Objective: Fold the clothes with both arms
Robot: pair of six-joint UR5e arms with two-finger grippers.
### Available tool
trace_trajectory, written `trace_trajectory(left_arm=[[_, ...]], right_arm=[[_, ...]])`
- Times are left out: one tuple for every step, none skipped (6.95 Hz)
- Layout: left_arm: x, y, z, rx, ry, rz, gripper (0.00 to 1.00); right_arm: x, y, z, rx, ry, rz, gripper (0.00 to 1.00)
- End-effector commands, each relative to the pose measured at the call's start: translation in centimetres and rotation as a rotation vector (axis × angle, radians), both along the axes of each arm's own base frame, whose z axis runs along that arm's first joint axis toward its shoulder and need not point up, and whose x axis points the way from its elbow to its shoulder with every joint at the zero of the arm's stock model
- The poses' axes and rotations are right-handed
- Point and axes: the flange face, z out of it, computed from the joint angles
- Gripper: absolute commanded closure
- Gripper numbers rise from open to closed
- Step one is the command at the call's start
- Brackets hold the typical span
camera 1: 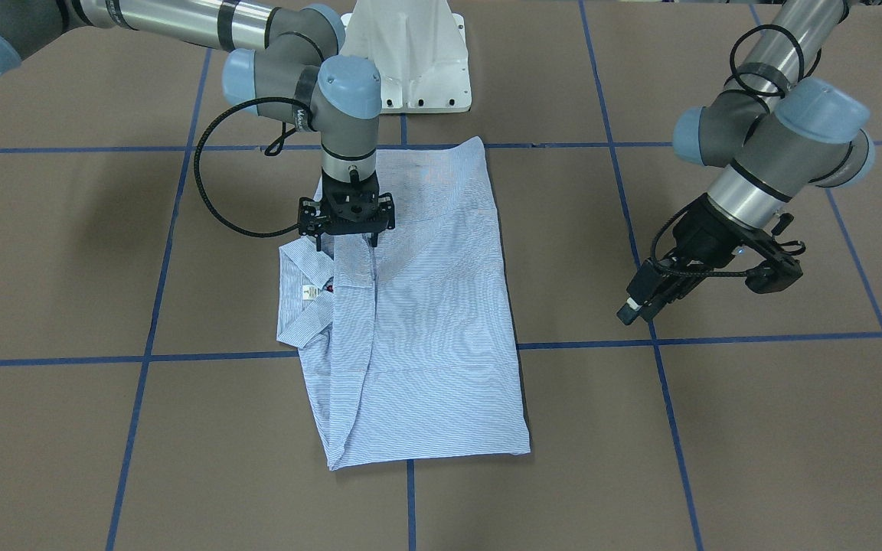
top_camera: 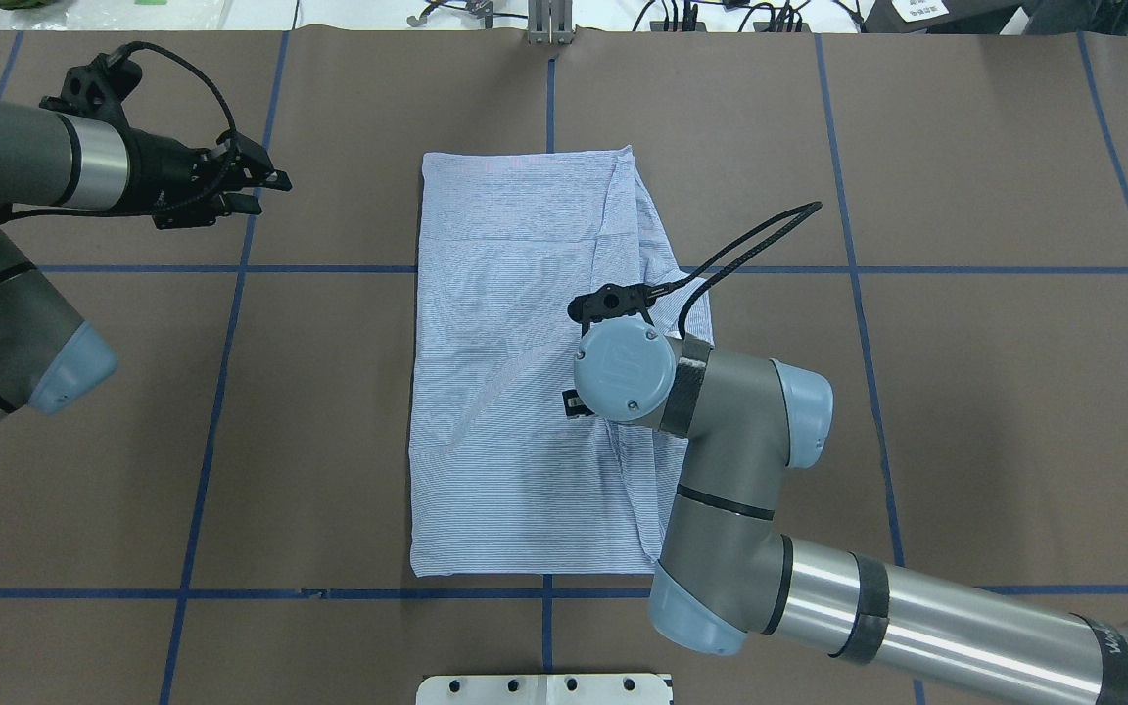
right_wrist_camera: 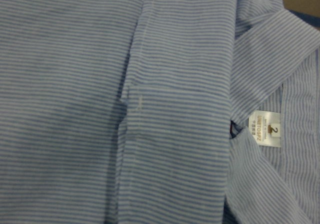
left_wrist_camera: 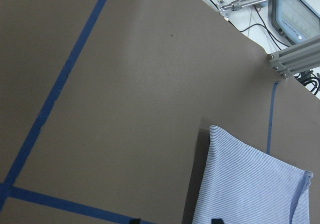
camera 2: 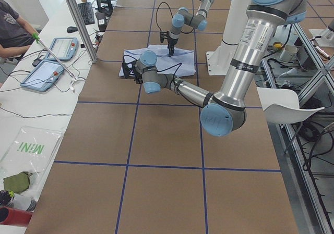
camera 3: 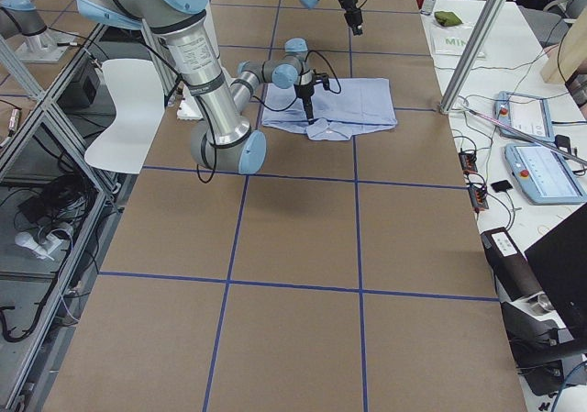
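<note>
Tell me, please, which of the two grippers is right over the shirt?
The right gripper: it points straight down onto the pinstriped shirt beside the collar; the left gripper hangs over bare table, off the shirt.

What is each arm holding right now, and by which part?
Nothing, as far as shows. The right gripper stands open over the striped shirt beside its collar, with no cloth pinched; the left gripper hangs open, off to the side.

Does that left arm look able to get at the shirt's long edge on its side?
Probably yes: the left gripper hangs over bare table beside the shirt, with nothing lying between them, and the right gripper sits over the opposite, collar side.
</note>
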Motion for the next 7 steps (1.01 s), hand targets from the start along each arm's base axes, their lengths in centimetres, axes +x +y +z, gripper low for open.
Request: trace_trajectory(left_arm=[[0.0, 0.0, 0.0, 0.0, 0.0, 0.0, 0.44], [0.0, 0.0, -0.1, 0.001, 0.001, 0.0, 0.44], [0.0, 0.0, -0.1, 0.001, 0.001, 0.0, 0.44], [-0.1, 0.2, -0.3, 0.005, 0.004, 0.0, 0.44], [-0.2, 0.3, -0.7, 0.007, 0.008, -0.002, 0.44], [-0.4, 0.4, -1.4, -0.004, 0.001, -0.003, 0.44], [-0.6, 0.7, -2.5, -0.01, -0.004, -0.004, 0.44]], right_arm=[[1.9, -1.4, 1.8, 0.02, 0.056, -0.032, 0.0], [3.8, -1.5, 2.8, 0.028, 0.059, -0.04, 0.0], [5.4, -1.3, 3.8, 0.037, 0.065, -0.047, 0.0], [7.7, -1.1, 4.8, 0.052, 0.068, -0.058, 0.0], [9.3, -0.4, 6.5, 0.049, 0.083, -0.063, 0.0], [10.8, 0.1, 7.9, 0.043, 0.095, -0.059, 0.0], [12.0, 0.7, 8.9, 0.04, 0.102, -0.059, 0.0]])
